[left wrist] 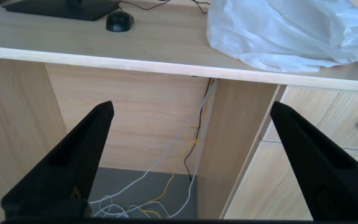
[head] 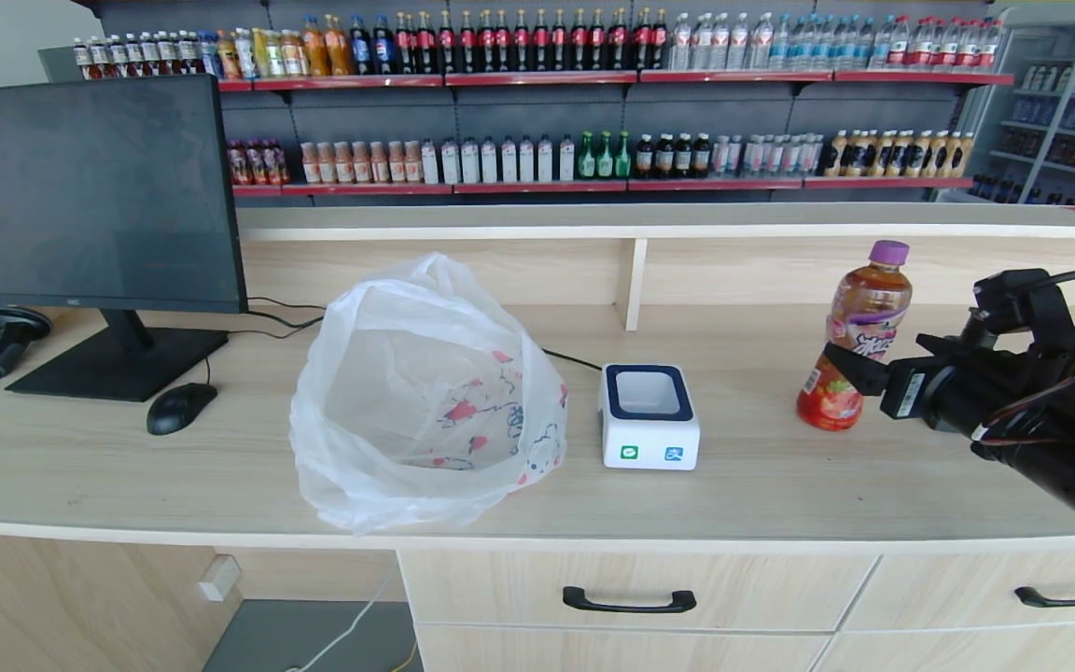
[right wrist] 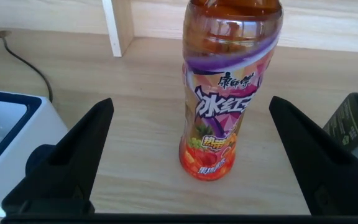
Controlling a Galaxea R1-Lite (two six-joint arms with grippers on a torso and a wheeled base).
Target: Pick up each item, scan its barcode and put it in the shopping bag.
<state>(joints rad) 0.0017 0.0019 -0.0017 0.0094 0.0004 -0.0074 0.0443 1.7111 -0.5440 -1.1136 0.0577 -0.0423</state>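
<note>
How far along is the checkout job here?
Nothing looks done: the bag looks empty. In hand: the open right gripper faces the bottle, standing ungripped on the counter. Left: grasp it, scan at the scanner, bag it. The left gripper is open in front of the counter edge.

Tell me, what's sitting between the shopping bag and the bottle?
The white barcode scanner stands on the counter between the shopping bag and the bottle, as the head view shows.

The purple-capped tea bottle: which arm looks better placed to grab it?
Right. The right gripper is open and lined up on the tea bottle, close to it; the left gripper sits in front of the counter edge, far off.
</note>
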